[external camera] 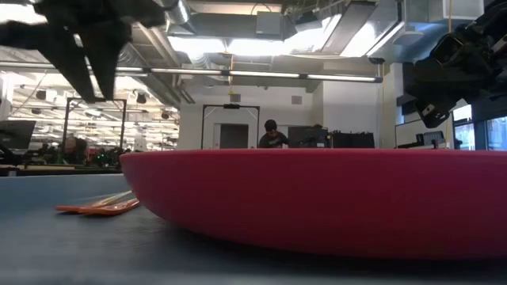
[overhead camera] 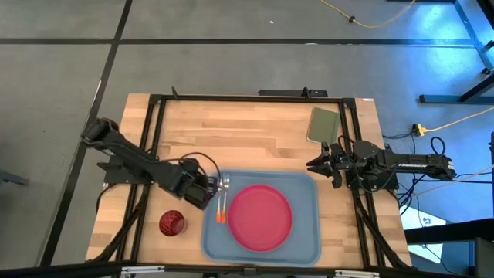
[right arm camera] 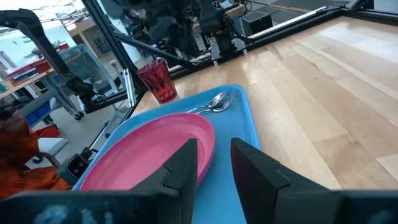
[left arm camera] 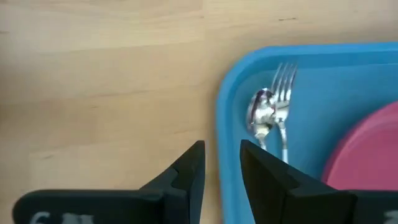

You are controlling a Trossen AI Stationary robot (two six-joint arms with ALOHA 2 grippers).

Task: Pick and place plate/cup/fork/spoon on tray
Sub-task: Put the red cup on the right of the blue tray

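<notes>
The light blue tray (overhead camera: pixel 305 232) lies at the table's near middle. The pink-red plate (overhead camera: pixel 261 218) rests flat in it. The fork (left arm camera: pixel 285 93) and the spoon (left arm camera: pixel 262 112) lie side by side in the tray's left part, their orange handles (overhead camera: pixel 221 211) toward the near edge. The maroon cup (overhead camera: pixel 171 223) stands upright on the table, left of the tray; it also shows in the right wrist view (right arm camera: pixel 157 79). My left gripper (overhead camera: pixel 216 184) hovers over the tray's far left corner, open and empty (left arm camera: pixel 222 163). My right gripper (overhead camera: pixel 312 164) waits above the tray's far right corner, open and empty (right arm camera: pixel 214 155).
An olive-green pad (overhead camera: pixel 323 125) lies on the table at the far right. A black frame (overhead camera: pixel 231 99) runs around the table. Bare wood lies between the tray and the far edge. A person shows far back in the room (external camera: pixel 272 133).
</notes>
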